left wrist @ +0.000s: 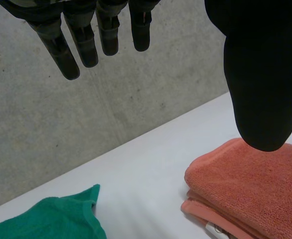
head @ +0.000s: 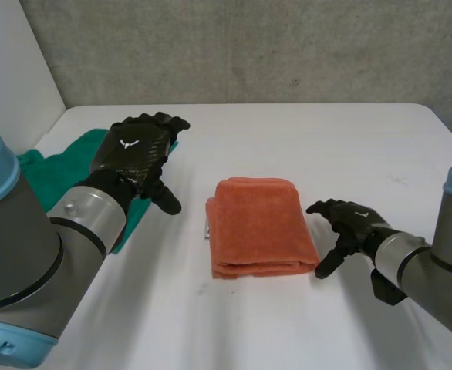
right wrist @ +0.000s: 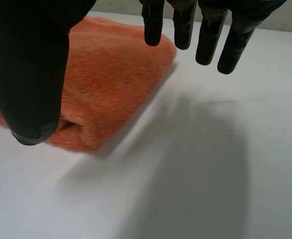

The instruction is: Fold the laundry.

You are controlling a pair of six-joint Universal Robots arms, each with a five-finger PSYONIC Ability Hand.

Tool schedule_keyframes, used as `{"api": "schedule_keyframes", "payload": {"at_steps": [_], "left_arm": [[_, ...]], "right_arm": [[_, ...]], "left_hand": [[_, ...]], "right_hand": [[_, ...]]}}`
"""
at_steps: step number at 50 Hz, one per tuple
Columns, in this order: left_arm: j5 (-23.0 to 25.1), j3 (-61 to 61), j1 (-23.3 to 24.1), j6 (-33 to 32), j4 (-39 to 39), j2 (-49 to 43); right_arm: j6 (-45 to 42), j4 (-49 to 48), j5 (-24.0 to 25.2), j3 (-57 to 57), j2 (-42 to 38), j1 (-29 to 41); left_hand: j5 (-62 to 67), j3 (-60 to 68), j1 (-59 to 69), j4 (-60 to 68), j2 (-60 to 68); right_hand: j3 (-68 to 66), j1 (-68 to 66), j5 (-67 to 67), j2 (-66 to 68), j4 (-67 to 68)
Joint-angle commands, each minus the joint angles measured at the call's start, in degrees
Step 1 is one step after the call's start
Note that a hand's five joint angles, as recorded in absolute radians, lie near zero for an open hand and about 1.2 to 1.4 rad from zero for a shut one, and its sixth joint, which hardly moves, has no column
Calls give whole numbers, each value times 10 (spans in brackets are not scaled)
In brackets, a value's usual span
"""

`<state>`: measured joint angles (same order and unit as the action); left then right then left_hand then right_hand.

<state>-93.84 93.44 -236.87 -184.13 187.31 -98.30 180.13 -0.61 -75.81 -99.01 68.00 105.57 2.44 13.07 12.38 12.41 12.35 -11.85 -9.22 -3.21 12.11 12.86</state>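
Note:
A folded orange towel (head: 261, 226) lies in the middle of the white table (head: 288, 139); its folded layers face my left hand in the left wrist view (left wrist: 250, 189), and it lies beside my right thumb in the right wrist view (right wrist: 101, 84). My left hand (head: 137, 150) hovers open above the table between the orange towel and a green cloth (head: 68, 173), fingers (left wrist: 81, 40) straight, holding nothing. My right hand (head: 345, 223) is open just right of the orange towel's near corner, fingers (right wrist: 206, 35) spread and empty.
The green cloth (left wrist: 51, 219) lies crumpled at the table's left edge, partly under my left forearm. A grey wall (head: 249, 46) stands behind the table. Bare table stretches to the right of my right hand (right wrist: 201, 164) and beyond the towel.

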Motion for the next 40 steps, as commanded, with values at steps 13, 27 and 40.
{"api": "schedule_keyframes", "payload": {"at_steps": [13, 27, 40], "left_arm": [[2, -9, -4, -1, 0, 0], [28, -12, 1, -4, 2, 1], [28, -12, -5, -4, 1, -1]], "right_arm": [[25, -26, -1, 64, -83, 63], [22, -40, -1, 95, -121, 76], [-35, -38, 1, 185, -170, 79]], "left_hand": [[-12, -19, -12, -12, -11], [-9, -15, -8, -9, -8], [-9, -15, -8, -9, -8]], "right_hand": [[-130, -157, -117, 128, 120], [-357, -384, -344, 355, 347], [-682, -708, -668, 679, 671]]}}
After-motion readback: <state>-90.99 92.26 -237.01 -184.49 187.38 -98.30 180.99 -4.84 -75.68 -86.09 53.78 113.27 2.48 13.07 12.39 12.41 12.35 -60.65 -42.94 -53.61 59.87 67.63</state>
